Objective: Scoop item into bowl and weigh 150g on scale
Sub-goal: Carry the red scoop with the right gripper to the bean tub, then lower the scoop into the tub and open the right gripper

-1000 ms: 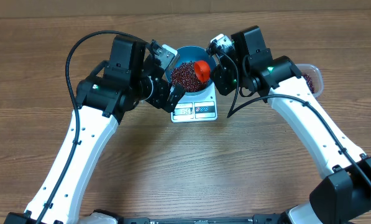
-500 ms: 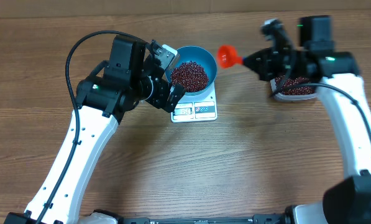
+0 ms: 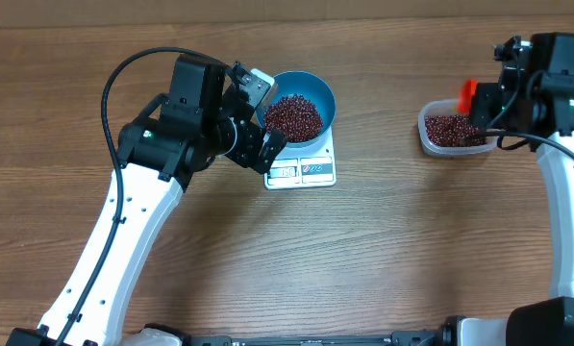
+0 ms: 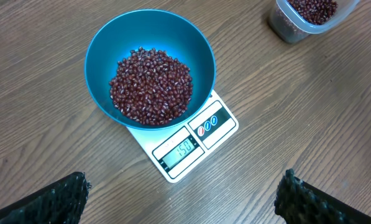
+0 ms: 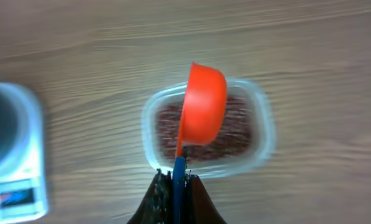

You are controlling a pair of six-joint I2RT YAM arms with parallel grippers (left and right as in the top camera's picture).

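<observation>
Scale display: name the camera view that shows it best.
Left wrist view: the scale sits near and sharp, its display clear of the bowl, digits legible. Overhead shows the scale small, partly under the bowl, display too tiny to read. Right wrist catches the scale only blurred at the left edge.

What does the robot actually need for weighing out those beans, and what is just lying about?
Needed: beans, blue bowl, white scale, red scoop held in the right gripper, clear tub of more beans.
Just there: wooden table, black cable.
</observation>
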